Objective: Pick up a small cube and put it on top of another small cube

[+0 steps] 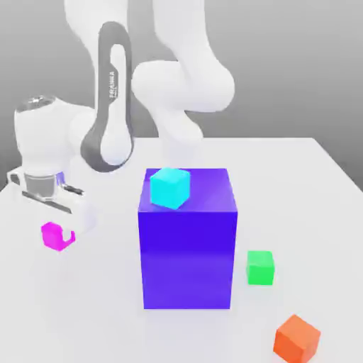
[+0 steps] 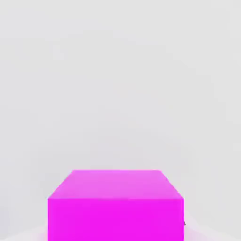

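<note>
the blue block stood mid-table with the cyan cube on top. the gripper, at its nine o'clock, was clamped on the pink cube. the green cube sat at its three o'clock; i'd lift high to clear the block.

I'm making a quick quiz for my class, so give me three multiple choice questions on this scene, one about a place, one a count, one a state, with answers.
1. Where does the small cyan cube sit?
A. on the big blue-violet block
B. on the white table
C. on the orange cube

2. How many small cubes are there?
A. two
B. three
C. four

3. What is the gripper doing?
A. open above the table
B. shut on the small magenta cube
C. shut on the small green cube

Answers:
1 A, it rests on the block's top.
2 C, cyan, magenta, green, orange.
3 B, the magenta cube sits between the fingers.
</note>
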Controlling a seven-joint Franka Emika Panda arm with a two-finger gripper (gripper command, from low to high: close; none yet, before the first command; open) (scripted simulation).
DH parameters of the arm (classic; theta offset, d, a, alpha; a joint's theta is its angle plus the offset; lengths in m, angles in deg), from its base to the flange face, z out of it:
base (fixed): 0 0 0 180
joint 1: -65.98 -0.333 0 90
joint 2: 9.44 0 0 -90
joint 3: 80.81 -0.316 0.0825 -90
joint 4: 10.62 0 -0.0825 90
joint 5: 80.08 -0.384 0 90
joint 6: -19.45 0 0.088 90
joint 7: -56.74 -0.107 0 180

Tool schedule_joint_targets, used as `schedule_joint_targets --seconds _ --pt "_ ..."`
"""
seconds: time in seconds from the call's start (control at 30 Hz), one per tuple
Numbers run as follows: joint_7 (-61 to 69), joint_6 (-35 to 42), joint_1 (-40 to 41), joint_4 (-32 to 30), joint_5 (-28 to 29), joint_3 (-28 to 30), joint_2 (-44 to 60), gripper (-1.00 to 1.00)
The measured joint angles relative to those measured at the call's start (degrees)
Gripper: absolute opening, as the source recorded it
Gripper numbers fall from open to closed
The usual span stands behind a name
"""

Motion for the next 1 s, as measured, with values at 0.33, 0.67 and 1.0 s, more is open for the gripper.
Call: schedule_joint_targets --seconds 0.33,0.67,1.0 --pt "11.45 5.62 -3.73 7.10 14.65 -3.52 2.07 -1.00" --pt "37.49 11.31 -7.29 18.51 29.94 -8.02 10.09 -1.00" --pt "64.82 13.75 -9.87 29.09 42.78 -13.23 16.70 -1.00"
